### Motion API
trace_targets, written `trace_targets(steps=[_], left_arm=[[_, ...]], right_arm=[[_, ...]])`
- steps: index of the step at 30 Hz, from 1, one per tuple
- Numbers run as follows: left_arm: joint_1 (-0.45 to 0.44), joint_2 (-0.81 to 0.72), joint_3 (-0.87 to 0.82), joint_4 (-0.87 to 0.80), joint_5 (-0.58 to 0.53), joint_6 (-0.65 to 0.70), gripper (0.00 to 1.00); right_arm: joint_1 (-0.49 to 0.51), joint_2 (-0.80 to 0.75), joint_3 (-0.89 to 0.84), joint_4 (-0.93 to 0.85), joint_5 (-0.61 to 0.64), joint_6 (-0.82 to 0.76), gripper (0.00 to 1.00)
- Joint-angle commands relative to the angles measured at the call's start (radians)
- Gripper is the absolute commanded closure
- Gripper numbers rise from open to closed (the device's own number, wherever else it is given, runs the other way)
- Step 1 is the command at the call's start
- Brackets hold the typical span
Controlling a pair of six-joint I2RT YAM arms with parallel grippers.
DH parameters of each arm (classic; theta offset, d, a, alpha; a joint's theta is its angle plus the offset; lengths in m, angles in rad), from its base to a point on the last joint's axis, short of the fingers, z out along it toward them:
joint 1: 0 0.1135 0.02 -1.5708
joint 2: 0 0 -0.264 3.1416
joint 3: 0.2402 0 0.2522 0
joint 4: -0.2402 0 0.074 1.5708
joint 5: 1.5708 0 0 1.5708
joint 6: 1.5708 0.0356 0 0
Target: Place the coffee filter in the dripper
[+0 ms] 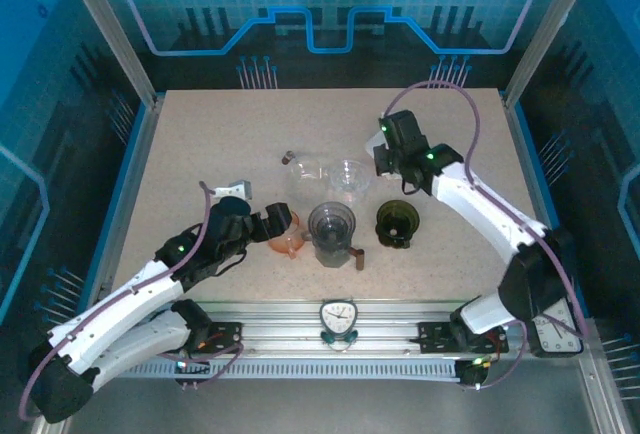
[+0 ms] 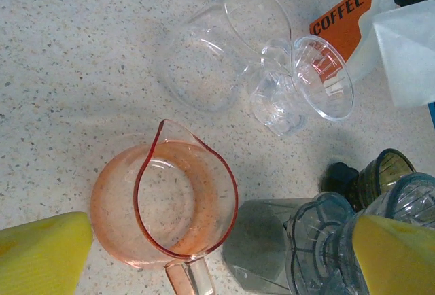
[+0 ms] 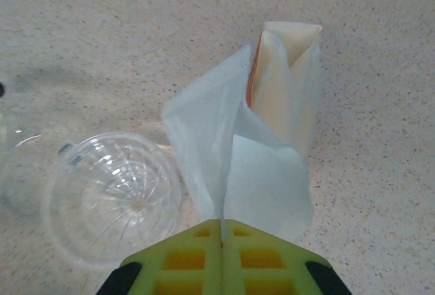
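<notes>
Right gripper: fingers pressed together, pinching one edge of the white paper coffee filter. The filter rises ahead of the fingertips, half unfolded and off the table. We judge the grip is at the edge so the body of the paper stays free to go in first and open up.

The clear dripper sits on the table left of these fingers, mouth up, nothing in it. So the filter is in the pinch and not yet in the dripper.

Just beyond the fingertips, behind the filter, stands the filter pack, top open. We cannot tell whether the paper touches it.

Left gripper: fingers spread wide, gripping nothing. The orange pitcher sits below and between them, and the dripper is ahead and to the right of them. We judge this arm is parked clear of the other arm's path.

Step in hand, as we read it, is carrying the filter over to the dripper. The next move calls for a shift left of the fingers, then a lowering centred on the mouth. The risk is that the thin paper flops, snags on the rim or lands folded.
</notes>
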Motion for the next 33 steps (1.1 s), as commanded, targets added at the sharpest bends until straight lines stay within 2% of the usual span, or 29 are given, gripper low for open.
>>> trace_targets(steps=[1, 8, 12, 16, 19, 23, 33], left_arm=[[0.007, -0.004, 0.029, -0.045, 0.034, 0.005, 0.01], [0.008, -0.007, 0.05, -0.112, 0.067, 0.007, 0.01], [0.008, -0.002, 0.056, -0.136, 0.08, 0.005, 0.01], [0.007, 0.016, 0.065, -0.145, 0.094, 0.012, 0.01], [0.009, 0.04, 0.078, -0.155, 0.102, 0.021, 0.01], [0.009, 0.081, 0.108, -0.179, 0.103, 0.039, 0.01], [0.018, 0.158, 0.142, -0.171, 0.153, 0.073, 0.01]], right_arm=[[0.043, -0.146, -0.045, -0.097, -0.016, 0.002, 1.0], [0.157, -0.344, -0.013, -0.289, -0.137, -0.011, 1.0], [0.242, -0.368, 0.05, -0.43, -0.185, -0.001, 1.0], [0.31, -0.368, 0.085, -0.497, -0.191, 0.023, 1.0], [0.373, -0.348, 0.119, -0.538, -0.197, 0.049, 1.0], [0.407, -0.28, 0.195, -0.594, -0.207, 0.052, 1.0], [0.437, -0.052, 0.407, -0.777, -0.216, 0.018, 1.0]])
